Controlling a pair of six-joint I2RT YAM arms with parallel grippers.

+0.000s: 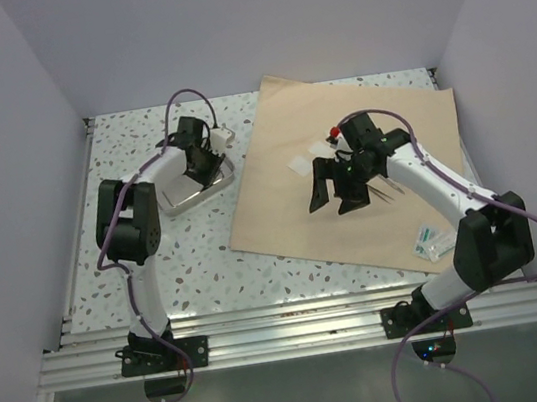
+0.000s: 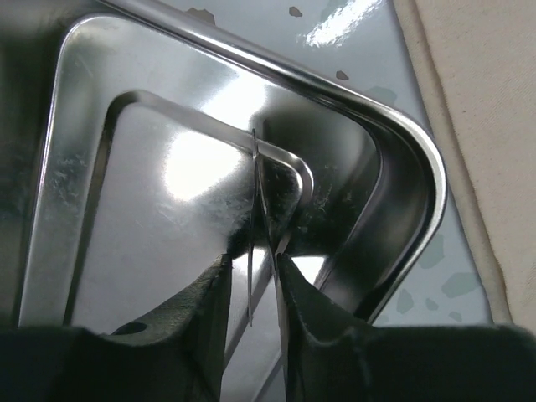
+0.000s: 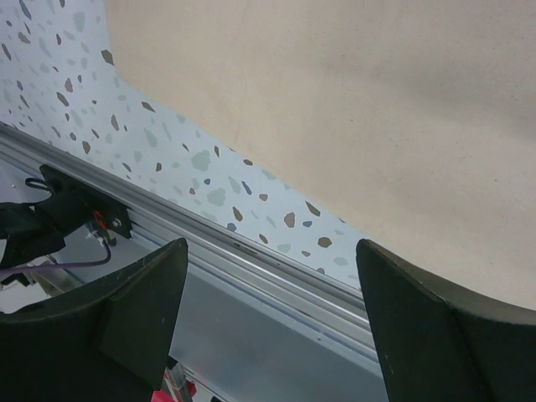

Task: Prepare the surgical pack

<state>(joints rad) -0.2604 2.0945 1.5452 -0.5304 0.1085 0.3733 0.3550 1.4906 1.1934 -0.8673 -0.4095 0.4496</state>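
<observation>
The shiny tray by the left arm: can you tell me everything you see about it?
The metal tray is a small, mirror-shiny rectangle with rounded corners, a raised rim and a sunken flat floor. It lies flat on the speckled table, just left of the tan sheet, not touching it. The left gripper is inside it around thin metal tweezers, fingers slightly apart.

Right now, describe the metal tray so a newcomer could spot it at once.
Find the big tan wrap sheet on the speckled table. Just off its left edge, under the left end effector, lies the tray: the only shiny, mirror-like metal rectangle there.
</observation>
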